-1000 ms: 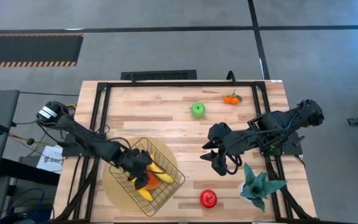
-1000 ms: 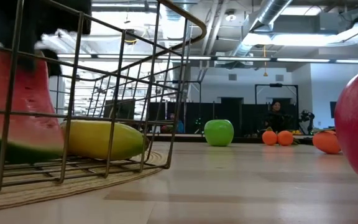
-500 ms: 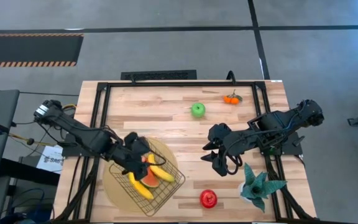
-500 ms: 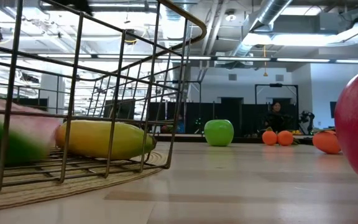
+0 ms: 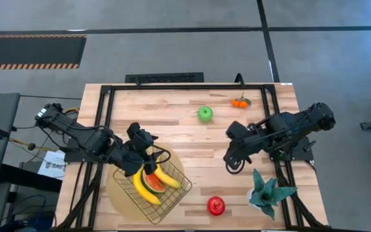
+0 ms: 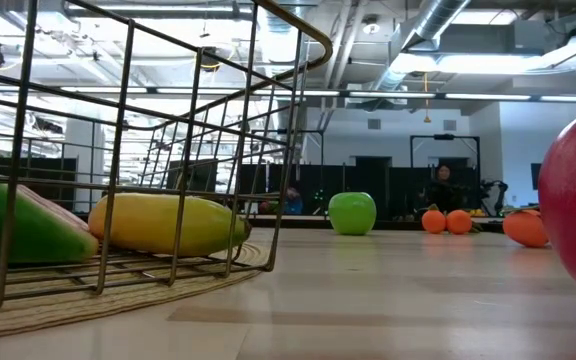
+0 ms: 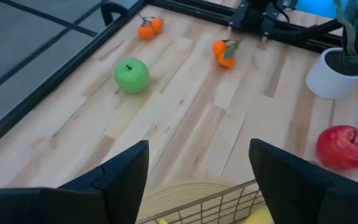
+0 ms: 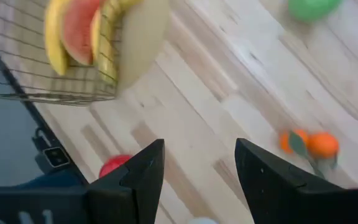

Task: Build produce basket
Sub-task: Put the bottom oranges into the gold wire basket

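So the basket (image 5: 152, 182) on my tabletop (image 5: 192, 138) already holds two bananas (image 5: 166, 177) and the wedge slice (image 5: 152, 183). My left pincer (image 5: 148, 149) hangs spread and empty by its rim. Right pincer (image 5: 232, 161), also spread, should take the green apple (image 5: 205, 114) squarely across its middle.

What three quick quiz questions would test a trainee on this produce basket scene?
1. True or false: the watermelon wedge lies inside the basket.
2. Which fruit sits nearest the potted plant? A green apple, B red fruit, C oranges.
3. Fill in: the left claw is open and holds ____.

Key: 1 true; 2 B; 3 nothing.
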Robot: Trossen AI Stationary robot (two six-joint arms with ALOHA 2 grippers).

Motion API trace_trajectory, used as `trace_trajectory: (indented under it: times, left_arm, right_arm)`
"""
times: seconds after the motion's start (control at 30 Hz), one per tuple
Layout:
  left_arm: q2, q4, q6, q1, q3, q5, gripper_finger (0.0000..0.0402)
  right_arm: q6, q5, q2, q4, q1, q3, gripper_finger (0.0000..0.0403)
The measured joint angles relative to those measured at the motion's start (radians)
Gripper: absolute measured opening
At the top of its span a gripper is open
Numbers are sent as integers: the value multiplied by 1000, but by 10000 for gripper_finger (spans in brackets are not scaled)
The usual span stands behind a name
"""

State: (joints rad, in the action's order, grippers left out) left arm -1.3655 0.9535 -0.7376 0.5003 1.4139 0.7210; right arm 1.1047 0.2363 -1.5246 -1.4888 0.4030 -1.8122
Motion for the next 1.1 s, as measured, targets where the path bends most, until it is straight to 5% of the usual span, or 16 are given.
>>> trace_trajectory:
  times: [0.3, 0.67, 1.1]
  left_arm:
    - [0, 0, 19, 0, 0, 25, 263]
    - [0, 1, 72, 0, 0, 1, 263]
    - [0, 2, 74, 0, 0, 0, 263]
  right_arm:
    - [206, 97, -6, -83, 18, 125, 214]
    - [438, -55, 52, -59, 11, 463, 194]
    - [351, -135, 230, 218, -133, 835, 192]
